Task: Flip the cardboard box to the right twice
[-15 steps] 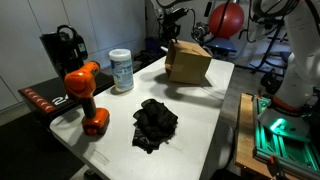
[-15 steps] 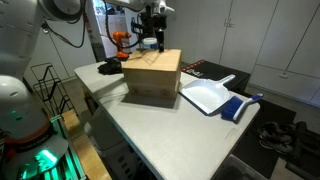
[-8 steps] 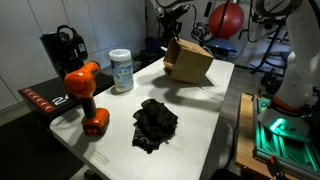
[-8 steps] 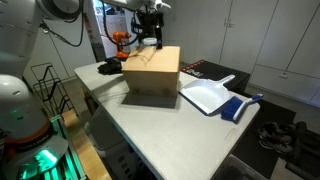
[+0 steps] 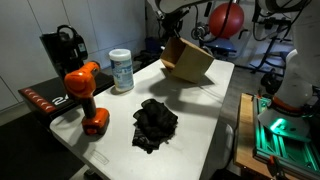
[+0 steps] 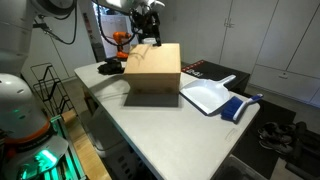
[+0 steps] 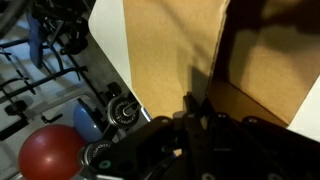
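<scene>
The brown cardboard box (image 5: 187, 60) is tilted at the far end of the white table (image 5: 200, 115), one bottom edge raised. It also shows in an exterior view (image 6: 154, 72), lifted at its far side. My gripper (image 5: 172, 38) is shut on the box's top wall at its far edge; it shows from the other side too (image 6: 150, 40). In the wrist view the fingers (image 7: 197, 100) pinch the cardboard wall (image 7: 175, 50), with the open inside of the box to the right.
A white canister (image 5: 121, 70), an orange drill (image 5: 85, 97) and a black cloth (image 5: 154, 123) lie on the table nearer the camera. A white dustpan with a blue brush (image 6: 210, 95) lies beside the box. A red ball (image 5: 226, 17) is behind the table.
The gripper has risen with the box wall in it, and the box has tipped a little further, one edge off the surface.
</scene>
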